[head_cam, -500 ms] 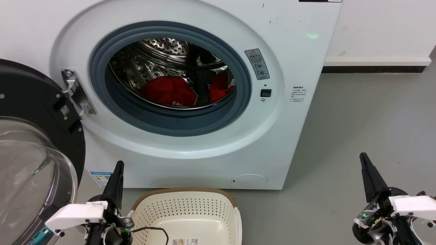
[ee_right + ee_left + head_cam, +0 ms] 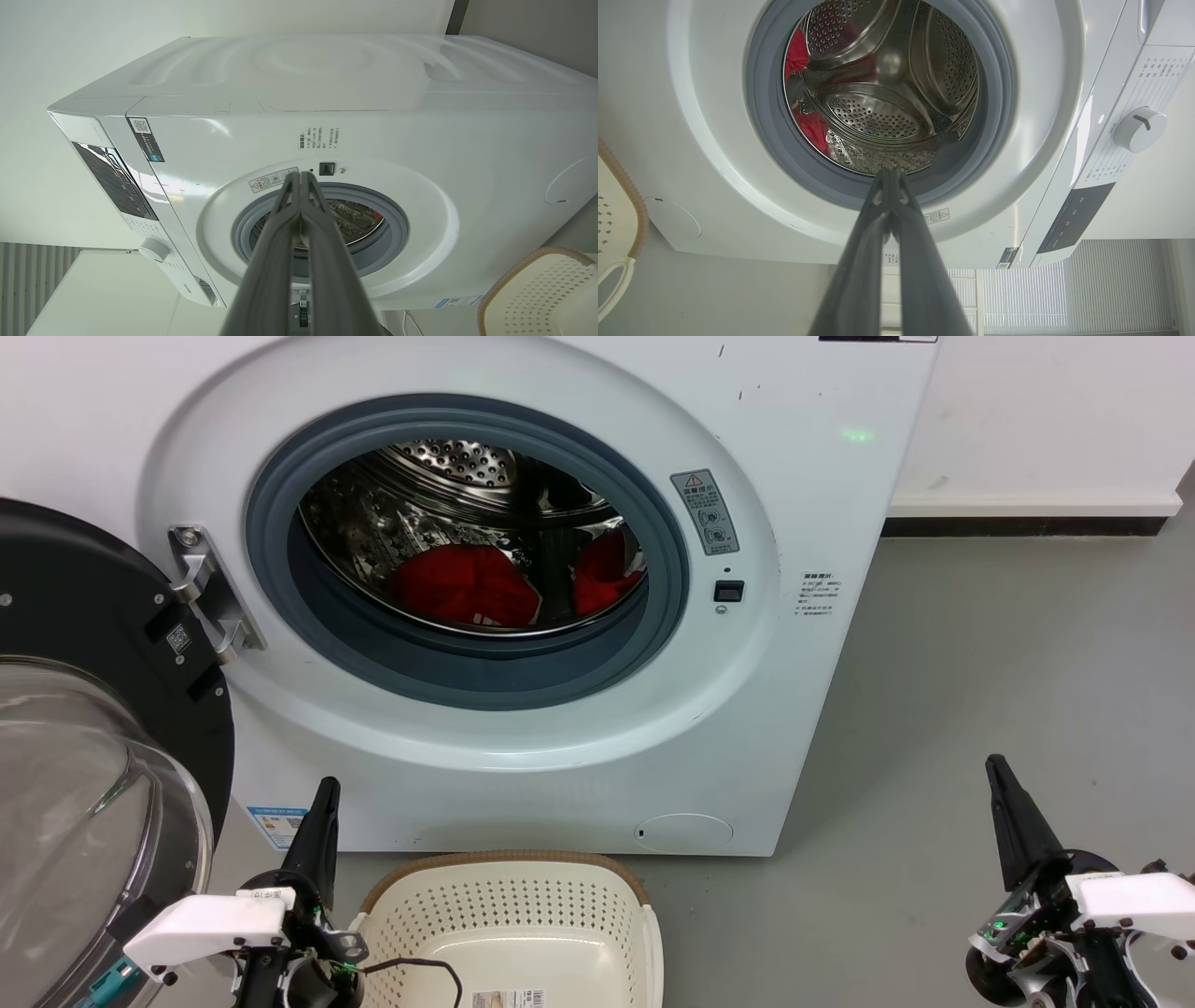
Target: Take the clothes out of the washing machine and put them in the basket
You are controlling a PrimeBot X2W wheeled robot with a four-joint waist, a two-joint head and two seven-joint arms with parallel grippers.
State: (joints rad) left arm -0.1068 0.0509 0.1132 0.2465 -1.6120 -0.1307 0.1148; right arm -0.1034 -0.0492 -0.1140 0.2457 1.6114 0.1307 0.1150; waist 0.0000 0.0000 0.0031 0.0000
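two rumpled red heaps of clothes (image 2: 464, 583) lie inside the washing machine (image 2: 822, 504).

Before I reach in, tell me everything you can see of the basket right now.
The basket is a small cream-white plastic tub, rounded rectangular, with walls perforated in rows of holes, a brown rim and a looped side handle. It stands upright on the grey floor before the washing machine, below the open drum. No garment shows inside it; a barcode label sits on its bottom and a black cable crosses its left corner. The left gripper rises beside it.
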